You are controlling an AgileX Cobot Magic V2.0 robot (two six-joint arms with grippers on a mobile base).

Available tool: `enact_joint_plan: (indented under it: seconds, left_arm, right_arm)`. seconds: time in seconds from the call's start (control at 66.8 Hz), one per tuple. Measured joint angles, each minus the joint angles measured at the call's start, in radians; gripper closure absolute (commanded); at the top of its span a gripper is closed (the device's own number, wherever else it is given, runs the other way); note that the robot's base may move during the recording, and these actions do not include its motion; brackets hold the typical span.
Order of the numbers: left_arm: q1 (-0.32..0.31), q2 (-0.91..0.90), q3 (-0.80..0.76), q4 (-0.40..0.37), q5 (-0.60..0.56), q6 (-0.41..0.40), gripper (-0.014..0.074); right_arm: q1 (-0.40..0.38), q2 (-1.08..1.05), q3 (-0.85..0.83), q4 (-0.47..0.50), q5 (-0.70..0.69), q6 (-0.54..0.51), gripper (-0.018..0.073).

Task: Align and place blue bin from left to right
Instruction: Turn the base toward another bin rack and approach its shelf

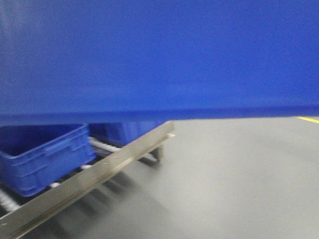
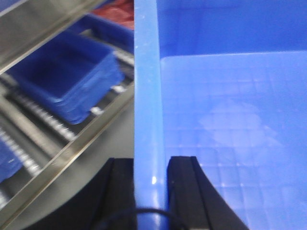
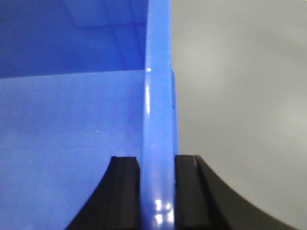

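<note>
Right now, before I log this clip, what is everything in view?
blue bin: one, bright blue, fills the top of the front view
smaller blue crates: at least two, blue, on the rack at lower left
roller rack: one, silver metal, lower left, below the bin
floor: grey, lower right
floor line: one, yellow, far right edge
red item: one, red, beyond the rack, too blurred to name
left pincer: one, black, shut on the bin's rim
right pincer: one, black, shut on the bin's rim, floor beside it
</note>
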Motion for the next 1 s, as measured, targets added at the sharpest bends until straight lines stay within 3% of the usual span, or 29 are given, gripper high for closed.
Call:
enact_joint_plan:
  seconds: [1.003]
  left_arm:
    - [0.000,0.000,0.000,0.000,0.002,0.000,0.0707]
  right_arm:
    - [0.000,0.000,0.002,0.000,-0.002,0.000,0.0629]
